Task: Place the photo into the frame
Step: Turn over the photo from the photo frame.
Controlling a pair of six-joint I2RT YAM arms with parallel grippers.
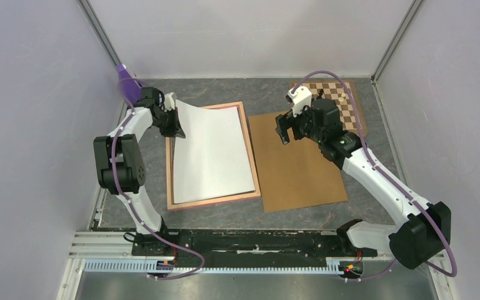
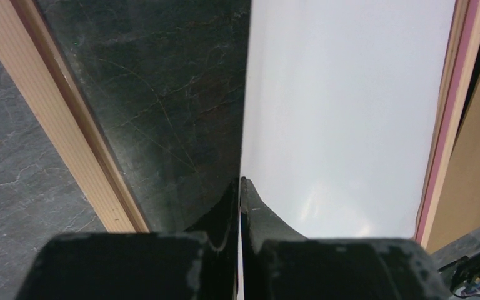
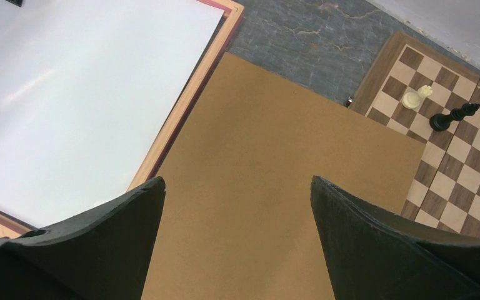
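- Left arm: reaches from its near-left base to the far-left corner of the frame [image 1: 212, 201], with the elbow folded back on the left and the wrist turned toward the right.
- Left gripper [image 1: 176, 125]: the jaws are pressed together, pinching the far-left edge of the photo [image 1: 215, 150]. In the left wrist view the sheet runs edge-on between the two fingers [image 2: 269, 219].
- Photo: white side up, lying over the frame and within its borders. The pinched left edge is raised, and the dark frame opening shows between it and the left rail.
- Frame: flat on the table [image 1: 225, 215], left of centre, pale wood side up, with pink showing along its right edge.
- Right arm: extends from its near-right base toward far centre, with the wrist pointing mostly sideways to the left.
- Right gripper [image 1: 285, 131]: the jaws are spread wide and hold nothing. It hovers above the far-left part of the brown backing board [image 1: 300, 178], well apart from the photo.
- Backing board: flat, just right of the frame.
- Chessboard [image 1: 344, 103]: far right, carrying a few pieces.
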